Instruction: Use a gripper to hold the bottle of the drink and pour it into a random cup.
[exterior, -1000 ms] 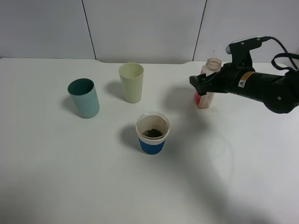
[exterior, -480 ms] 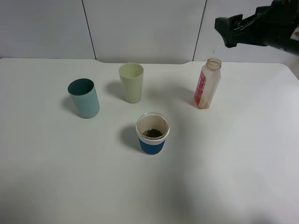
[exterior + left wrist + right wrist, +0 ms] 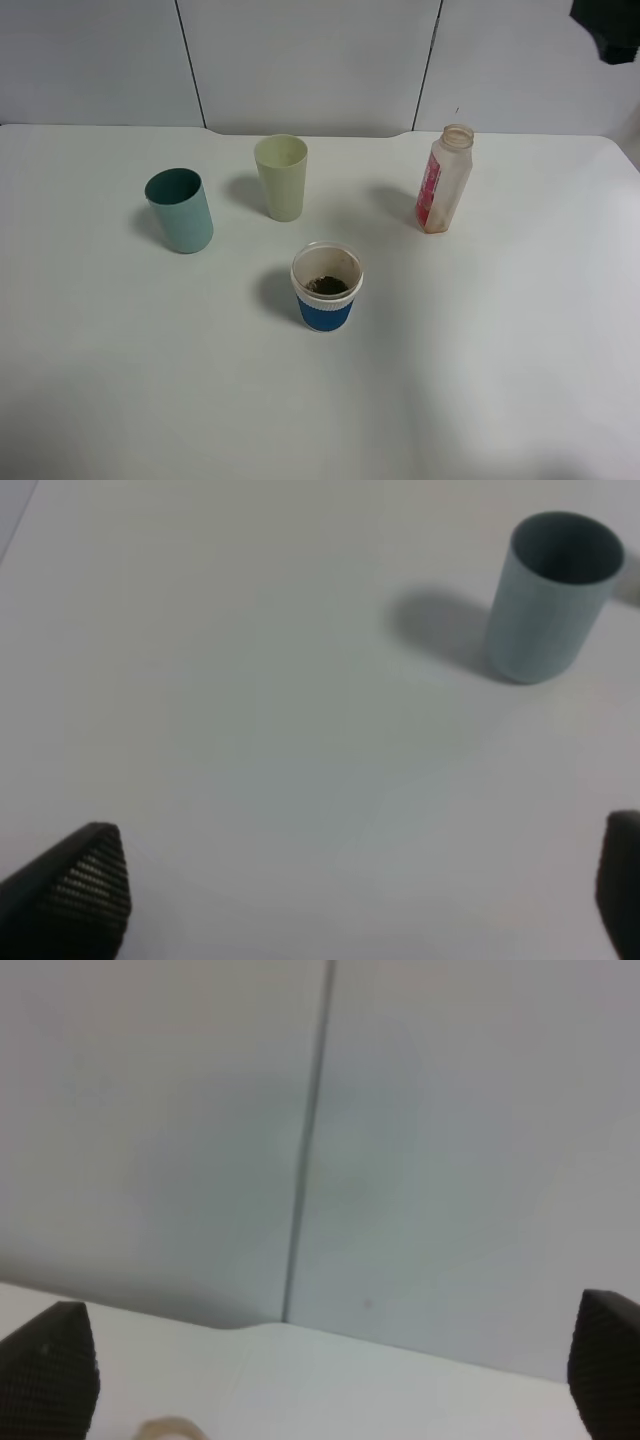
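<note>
Bottle [image 3: 443, 180] one, cups three; both fingers pairs [image 3: 75, 885] [image 3: 50, 1370] spread, empty

White table [image 3: 120, 400] carries four items, all upright and apart. Teal cup [image 3: 180, 210] left, pale green cup [image 3: 282, 177] far centre, bottle [image 3: 443, 179] far right. Blue-sleeved cup [image 3: 326, 286] nearest, centre.

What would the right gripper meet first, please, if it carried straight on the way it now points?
Probably the grey wall panels: the right gripper, jaws wide open, faces them over the table's far edge, and nothing else shows between. The bottle rim sits below that line. Depth is unclear.
</note>
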### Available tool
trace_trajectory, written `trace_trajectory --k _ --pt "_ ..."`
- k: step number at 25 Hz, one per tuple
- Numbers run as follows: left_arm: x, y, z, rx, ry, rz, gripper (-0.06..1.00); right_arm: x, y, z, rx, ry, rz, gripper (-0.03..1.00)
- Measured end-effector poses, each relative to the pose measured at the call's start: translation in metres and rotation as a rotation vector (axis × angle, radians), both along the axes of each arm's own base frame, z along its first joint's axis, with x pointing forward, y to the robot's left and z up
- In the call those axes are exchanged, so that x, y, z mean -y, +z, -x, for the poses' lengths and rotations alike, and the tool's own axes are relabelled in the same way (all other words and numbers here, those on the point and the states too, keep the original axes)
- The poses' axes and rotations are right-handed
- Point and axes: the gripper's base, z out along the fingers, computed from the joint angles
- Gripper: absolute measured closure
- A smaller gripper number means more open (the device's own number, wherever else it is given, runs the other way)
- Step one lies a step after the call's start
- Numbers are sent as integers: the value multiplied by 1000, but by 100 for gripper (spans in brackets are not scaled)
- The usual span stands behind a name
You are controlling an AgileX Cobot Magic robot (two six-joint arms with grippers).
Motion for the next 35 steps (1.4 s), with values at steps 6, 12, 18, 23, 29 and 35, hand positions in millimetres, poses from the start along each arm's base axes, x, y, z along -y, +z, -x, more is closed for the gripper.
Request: trace_trajectory --k 6,12,18,23,29,35 --pt "0 0 0 0 0 0 2 20 22 44 57 -99 4 4" --pt "0 0 0 0 0 0 2 30 29 89 49 -163 4 4" --pt "0 0 0 0 0 0 2 35 20 128 -50 -208 5 4" --pt "0 0 0 0 0 0 2 37 13 156 -88 -226 -42 4" --pt "0 0 0 0 0 0 2 39 -6 187 -224 -244 -87 4" --pt "0 0 0 0 0 0 2 40 -19 210 -298 -254 -98 4"
